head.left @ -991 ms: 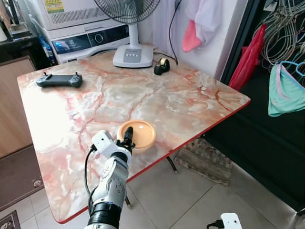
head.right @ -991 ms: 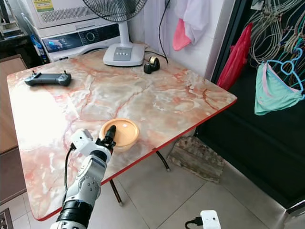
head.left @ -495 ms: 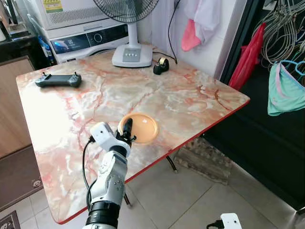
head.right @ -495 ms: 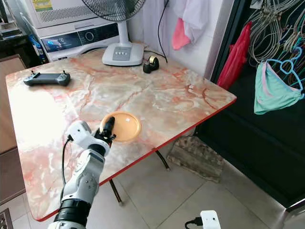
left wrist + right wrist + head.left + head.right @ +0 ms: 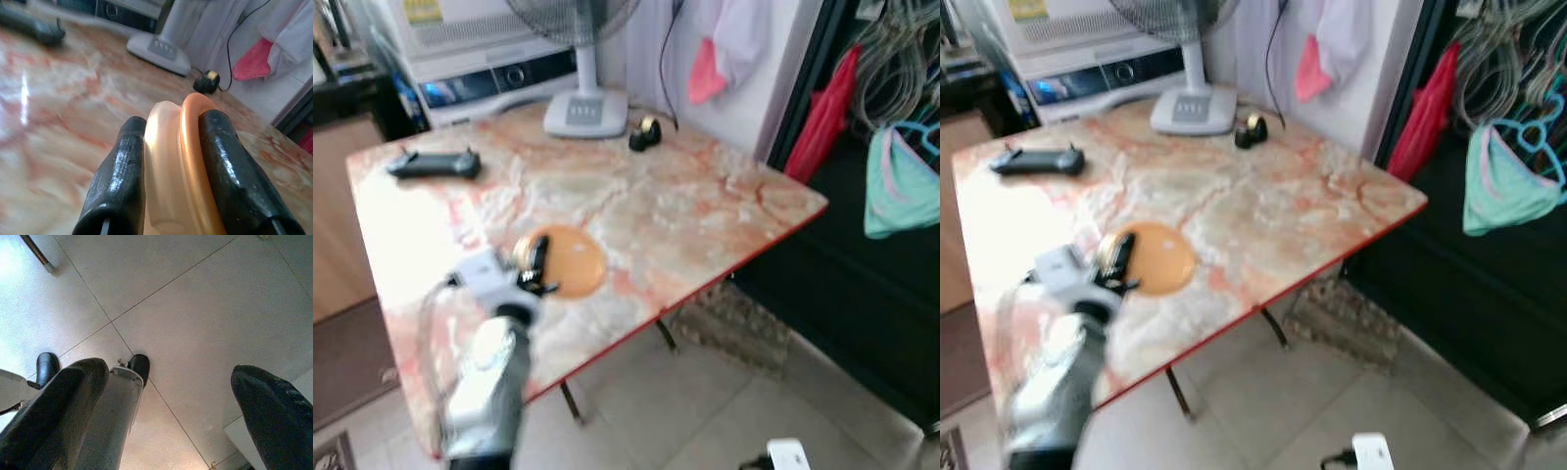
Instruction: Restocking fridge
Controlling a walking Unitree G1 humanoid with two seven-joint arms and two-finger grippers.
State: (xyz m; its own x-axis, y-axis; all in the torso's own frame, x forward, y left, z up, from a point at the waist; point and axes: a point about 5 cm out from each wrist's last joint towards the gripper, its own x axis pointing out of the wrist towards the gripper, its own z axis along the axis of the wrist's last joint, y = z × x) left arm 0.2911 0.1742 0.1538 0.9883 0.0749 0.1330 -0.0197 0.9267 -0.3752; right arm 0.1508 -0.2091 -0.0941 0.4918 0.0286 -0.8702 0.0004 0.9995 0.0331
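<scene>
Here one left end effector (image 5: 168, 161) pinches one orange bowl (image 5: 176, 161) on one table (image 5: 685, 206).

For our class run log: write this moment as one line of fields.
left tool: shut on orange bowl rim | bowl: over marble table | right tool: open, idle above floor

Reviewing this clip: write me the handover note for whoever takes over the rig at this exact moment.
Left gripper: shut on the rim of the orange bowl, one finger inside, one outside. The head views are blurred, so whether the bowl is off the marble table cannot be told.
Right gripper: open, hanging idle over the tiled floor.
Also on the table: black controller, fan base, tape dispenser.
Done: bowl gripped.
Left: carry the bowl to the fridge and stock it.
</scene>
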